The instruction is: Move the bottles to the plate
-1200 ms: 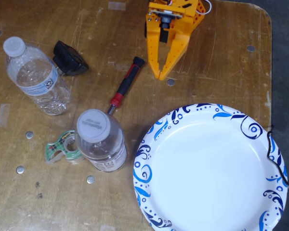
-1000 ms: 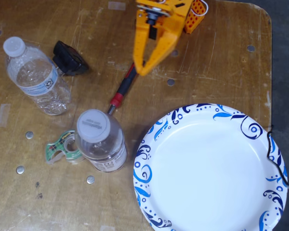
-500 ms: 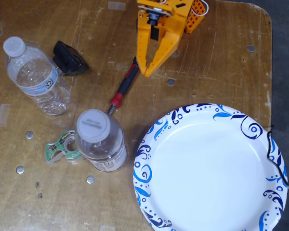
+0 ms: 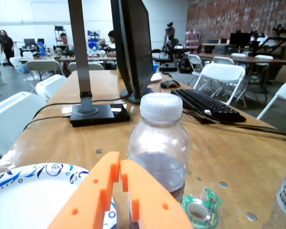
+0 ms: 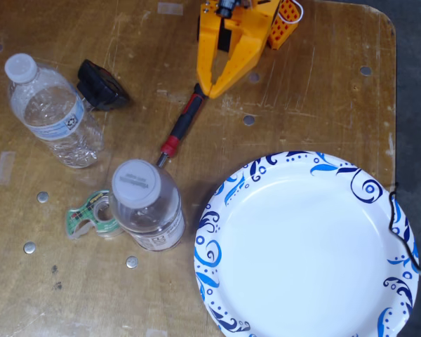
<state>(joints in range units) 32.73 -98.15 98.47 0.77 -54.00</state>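
Two clear bottles with white caps stand upright on the wooden table. One bottle (image 5: 146,207) is just left of the plate (image 5: 217,210); in the wrist view this bottle (image 4: 158,143) rises straight ahead of me. The other bottle (image 5: 52,112) stands at the far left and shows only at the right edge (image 4: 283,200) of the wrist view. The white plate with blue swirls (image 4: 38,171) holds nothing. My orange gripper (image 5: 210,93) hangs near the table's top edge, well away from both bottles. Its tips (image 4: 119,164) meet, with nothing between them.
A red-and-black screwdriver (image 5: 181,126) lies just below the gripper. A black object (image 5: 99,84) sits near the far-left bottle. A green tape dispenser (image 5: 91,214) touches the near bottle's left side. Farther along the table stand a monitor (image 4: 133,47) and keyboard (image 4: 207,106).
The gripper has moved slightly left and back toward the top edge, its jaws still closed. Bottles and plate have not moved.
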